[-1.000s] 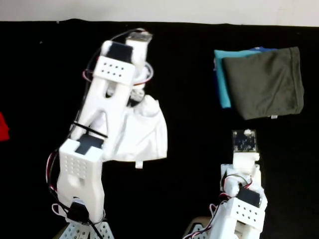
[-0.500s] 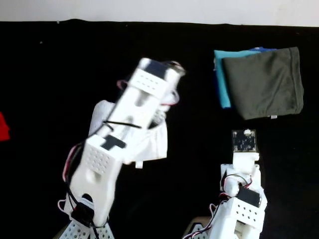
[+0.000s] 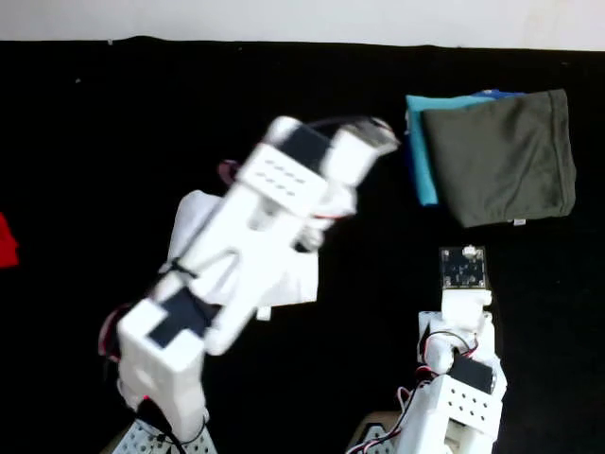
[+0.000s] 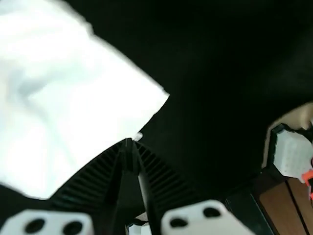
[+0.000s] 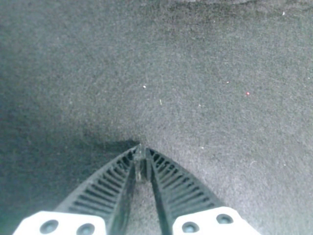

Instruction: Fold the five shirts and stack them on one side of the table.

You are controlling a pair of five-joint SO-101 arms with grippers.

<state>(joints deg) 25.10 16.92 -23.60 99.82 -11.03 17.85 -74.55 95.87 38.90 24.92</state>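
Left tool was clenched, jaws pressed together, nothing visibly caught between them. In the left wrist view its tip sat right at the edge of the white shirt, near a corner; I could not tell whether it touched the fabric. A small tag showed on that edge, just beside the tip.

In the high view the left arm stretched diagonally from the near-left corner toward the middle of the table, covering much of the white shirt. The shirt lay folded into a compact, slightly wrinkled packet on the black cloth left of centre.

Right tool was also clenched and grasped nothing, pointed at bare black table. Right arm sat tucked back at the near-right edge, well apart from the white shirt.

Folded stack was at the far-right side of the table: dark grey shirt on top, teal shirt sticking out under its left side, and a sliver of blue shirt at the far edge beneath. Stack was close to both arms.

Red fabric poked in at the left edge of the high view, too little of it to tell what it was.
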